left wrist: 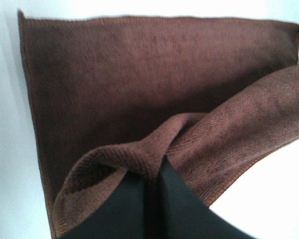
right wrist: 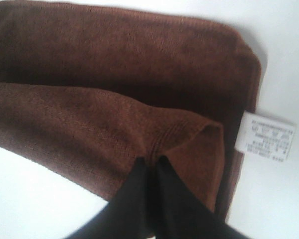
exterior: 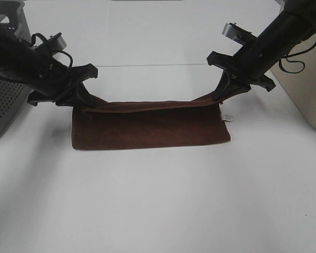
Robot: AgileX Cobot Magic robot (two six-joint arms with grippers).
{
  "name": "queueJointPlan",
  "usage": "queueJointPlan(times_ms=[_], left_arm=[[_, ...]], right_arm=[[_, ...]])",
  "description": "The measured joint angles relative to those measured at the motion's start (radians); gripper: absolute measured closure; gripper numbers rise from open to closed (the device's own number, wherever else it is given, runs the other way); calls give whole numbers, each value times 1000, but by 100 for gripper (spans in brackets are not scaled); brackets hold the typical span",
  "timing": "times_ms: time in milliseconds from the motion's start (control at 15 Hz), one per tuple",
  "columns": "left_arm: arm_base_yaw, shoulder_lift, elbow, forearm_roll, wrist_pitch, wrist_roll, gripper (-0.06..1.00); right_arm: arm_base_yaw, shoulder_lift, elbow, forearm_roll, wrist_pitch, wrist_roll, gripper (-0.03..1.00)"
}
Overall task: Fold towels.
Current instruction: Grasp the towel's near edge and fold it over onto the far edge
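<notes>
The white worktop (exterior: 158, 211) fills the high view, and the towel (exterior: 152, 132) lies at its centre as a wide reddish-brown band. The towel's near part rests flat on the worktop. Its far edge is raised off the surface and stretched in a slightly sagging line between the two hands, above the flat part. A grey perforated basket (exterior: 2, 100) stands at the 9 o'clock edge of the view and a beige bin (exterior: 305, 89) at the 3 o'clock edge, both apart from the towel. The left hand (exterior: 87, 104) is at the towel's 10 o'clock corner, and its wrist view shows its dark fingers (left wrist: 132, 209) pinched together on a bunched fold of the towel (left wrist: 139, 84). The right hand (exterior: 220, 96) is at the 2 o'clock corner, its fingers (right wrist: 179, 199) likewise closed on the hemmed corner of the towel (right wrist: 114, 64), which puckers around the tips. A small white tag (exterior: 229, 117) with blurred print sticks out from the towel's 3 o'clock edge, just beside the right hand, and lies flat on the worktop (right wrist: 266, 138).
</notes>
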Motion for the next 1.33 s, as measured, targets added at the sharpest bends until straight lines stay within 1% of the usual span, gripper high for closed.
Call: queueJointPlan(times_ms=[200,400,467,533,600,667,733,800,867,933,1000,1133,1333], left_arm=[[0,69,-79,1,-51,-16,93],[-2,136,-120,1,-63,-17,93],[-2,138,-121,1,-66,-17,90],[-2,138,-122,1,-76,-17,84],[-2,139,-122,1,-86,-17,73],[-2,139,-122,1,-86,-17,57],[-2,139,-122,1,-86,-17,39],[-2,139,-122,0,-83,-17,23],[-2,139,-122,0,-78,-17,15],[-2,139,-124,6,-65,-17,12],[0,139,-125,25,-51,-17,11],[12,138,-125,89,-16,-34,11],[61,133,-125,164,32,-156,14]], right_arm=[[1,86,-92,-4,-39,5,95],[1,148,-106,-8,-89,5,95],[1,159,-106,-8,-97,5,93],[1,163,-106,-7,-102,5,89],[1,166,-106,-7,-108,5,81],[1,166,-106,-4,-109,5,67],[1,166,-106,8,-107,5,50],[1,166,-106,20,-94,5,31],[1,166,-106,23,-75,5,16],[1,166,-106,22,-51,6,8],[1,161,-106,12,-21,11,4],[1,135,-106,-44,33,33,2],[1,90,-109,-156,76,113,2]])
